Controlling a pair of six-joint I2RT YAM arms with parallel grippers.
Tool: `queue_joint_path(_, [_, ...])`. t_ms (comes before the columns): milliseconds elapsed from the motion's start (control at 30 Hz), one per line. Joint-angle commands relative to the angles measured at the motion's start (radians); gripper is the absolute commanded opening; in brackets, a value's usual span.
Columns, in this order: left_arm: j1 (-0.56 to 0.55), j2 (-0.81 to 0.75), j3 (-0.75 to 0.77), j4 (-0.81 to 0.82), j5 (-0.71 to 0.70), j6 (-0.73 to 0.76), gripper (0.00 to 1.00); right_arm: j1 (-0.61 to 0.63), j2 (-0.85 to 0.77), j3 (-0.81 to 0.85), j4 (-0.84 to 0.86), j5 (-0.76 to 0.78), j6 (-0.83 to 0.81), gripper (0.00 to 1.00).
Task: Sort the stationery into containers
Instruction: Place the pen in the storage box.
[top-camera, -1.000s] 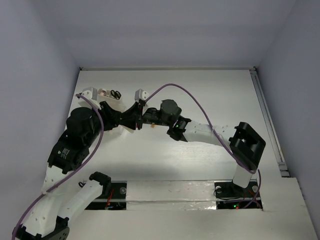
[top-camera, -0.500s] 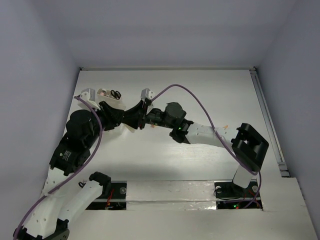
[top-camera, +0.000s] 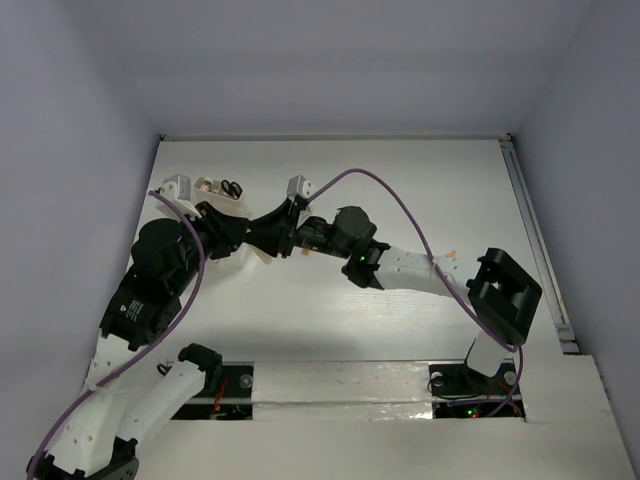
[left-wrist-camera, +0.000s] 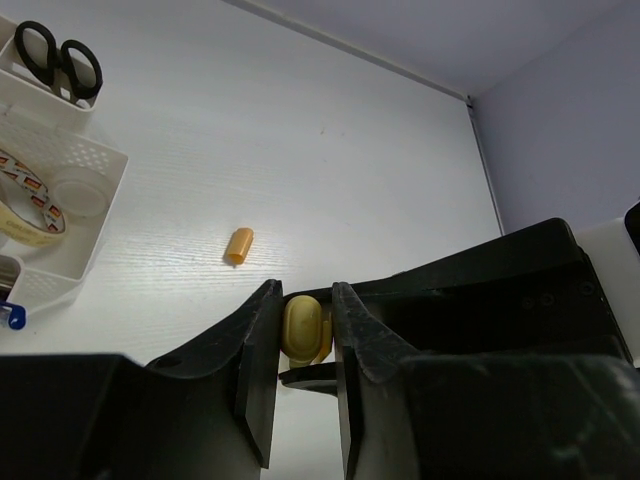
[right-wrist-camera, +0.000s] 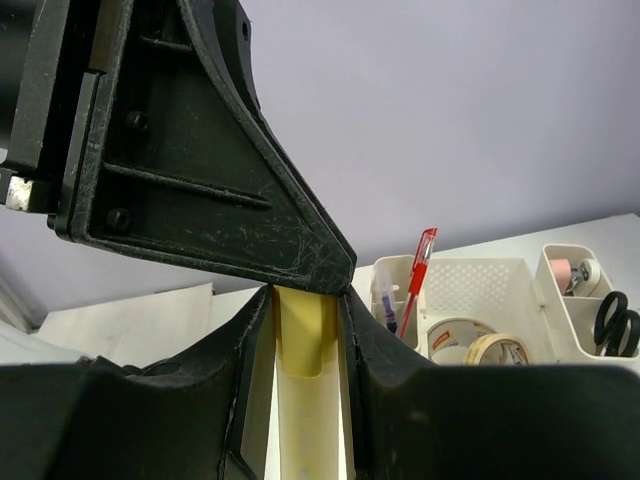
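Handover at mid-desk. The white compartment organiser (top-camera: 205, 186) stands at about 10 o'clock on the desk (top-camera: 420, 180). It already holds the black-handled scissors (left-wrist-camera: 60, 60), tape rolls (left-wrist-camera: 25, 205) and a red pen (right-wrist-camera: 421, 265).

Just to its right the two arms meet tip to tip. Over the past second the right arm's wrist and elbow have eased toward 3 o'clock, and the left arm has stretched slightly after it. The meeting point has therefore drifted away from the organiser, so this looks like a pass between arms rather than a drop.

The left fingers (left-wrist-camera: 303, 300) are nearly closed and pinch the rounded end of a pale yellow stick (left-wrist-camera: 303, 335) from both sides. The right fingers (right-wrist-camera: 305, 295) are drawn in just as narrowly, and the same stick fills the gap between them. Both arms appear to grip it at once, and it is held clear of the organiser, so it is not yet sorted.

Further right, just left of centre in the left wrist view, a small orange bit (left-wrist-camera: 239, 245) lies loose on the desk. It is well apart from the organiser and waits its turn.
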Motion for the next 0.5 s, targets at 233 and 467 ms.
queue_joint_path(233, [-0.004, 0.006, -0.024, 0.024, 0.014, -0.010, 0.00, 0.005, -0.090, 0.011, 0.095, 0.081, 0.021, 0.10])
queue_joint_path(467, [-0.004, 0.040, -0.030, 0.072, -0.030, 0.019, 0.00, 0.005, -0.101, -0.038, 0.103, 0.076, 0.062, 0.52])
